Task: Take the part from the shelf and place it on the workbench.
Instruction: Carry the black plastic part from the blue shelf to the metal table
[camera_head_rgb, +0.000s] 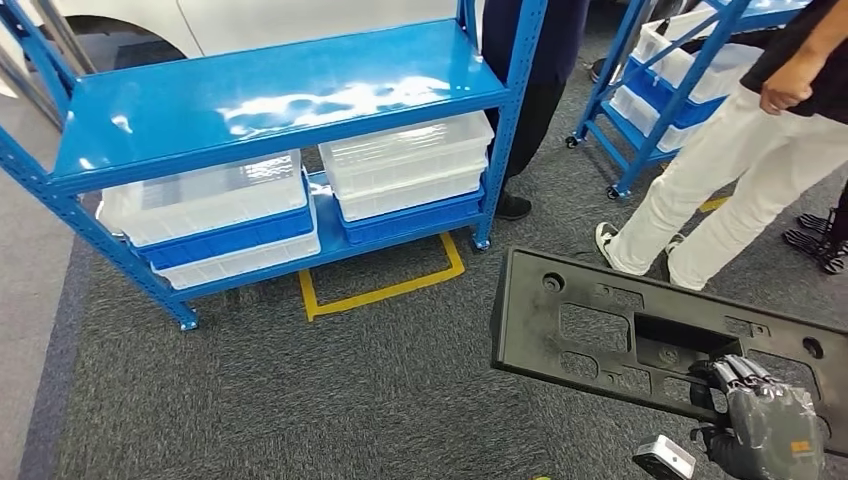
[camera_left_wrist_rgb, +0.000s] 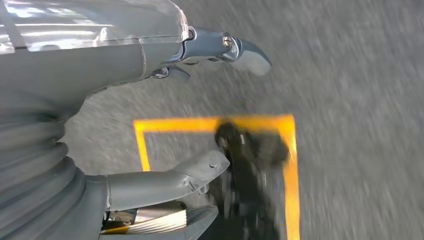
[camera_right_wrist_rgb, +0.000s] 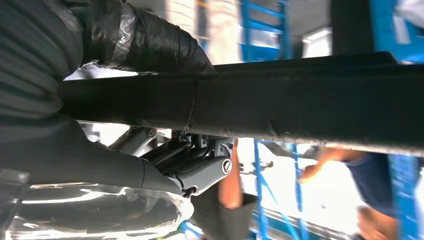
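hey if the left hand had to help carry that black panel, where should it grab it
Probably the free short edge of the black panel, opposite the right hand gripping its near long edge. Come from the robot's left: the panel is long, flat, roughly level, and that end juts out unsupported.

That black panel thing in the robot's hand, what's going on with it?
The robot's right hand holds a flat black plastic part by its near long edge, up over the grey carpet. The blue shelf stands ahead of it, with clear and blue bins on its lower level. The left hand is holding nothing and hangs above a yellow square taped on the floor. A person in white trousers stands near a second blue rack. No workbench is in sight yet.
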